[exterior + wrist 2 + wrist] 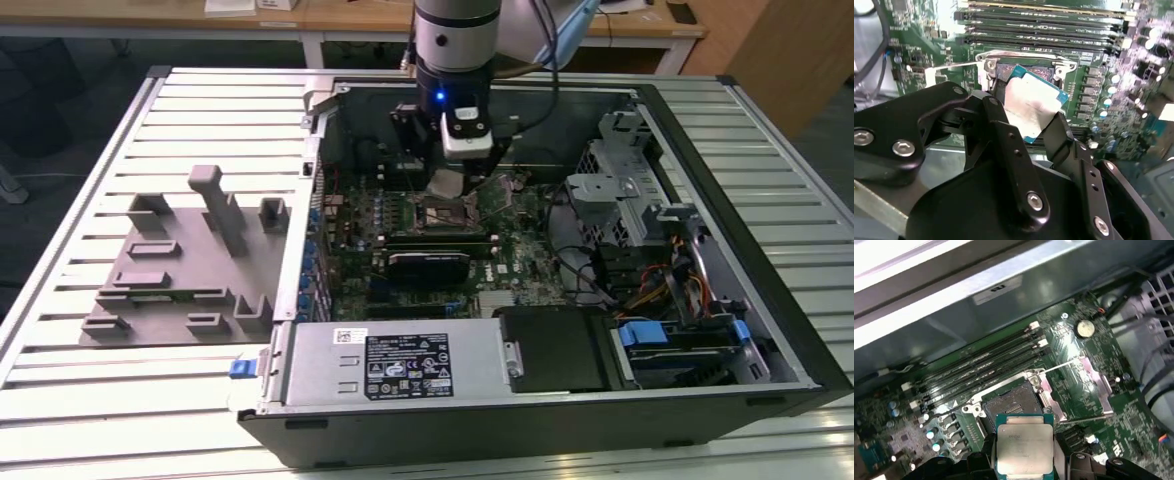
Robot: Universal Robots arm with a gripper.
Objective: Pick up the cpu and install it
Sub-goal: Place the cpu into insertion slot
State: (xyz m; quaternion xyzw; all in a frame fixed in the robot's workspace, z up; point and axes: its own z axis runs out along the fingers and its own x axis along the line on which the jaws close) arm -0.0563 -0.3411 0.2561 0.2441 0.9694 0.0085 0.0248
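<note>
The gripper's (1029,119) two black, matte fingers (1004,132) are closed narrowly on opposite edges of the cpu (1024,447), a flat square chip with a dull silvery top plate and a thin blue-green rim. Just beyond them lies the open square socket (1011,402) with its shiny metal frame, on the green circuit board (1089,410). The arm (457,40) reaches straight down into the open computer case (747,330).

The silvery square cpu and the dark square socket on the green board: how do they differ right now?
The silvery-grey square cpu has a smooth metal top with a thin teal rim; the dark square socket is a recessed bed edged in metal. The cpu is clamped in the black gripper, off the board; the socket sits fixed on the green motherboard and is empty. Both are square and similar in footprint.
</note>
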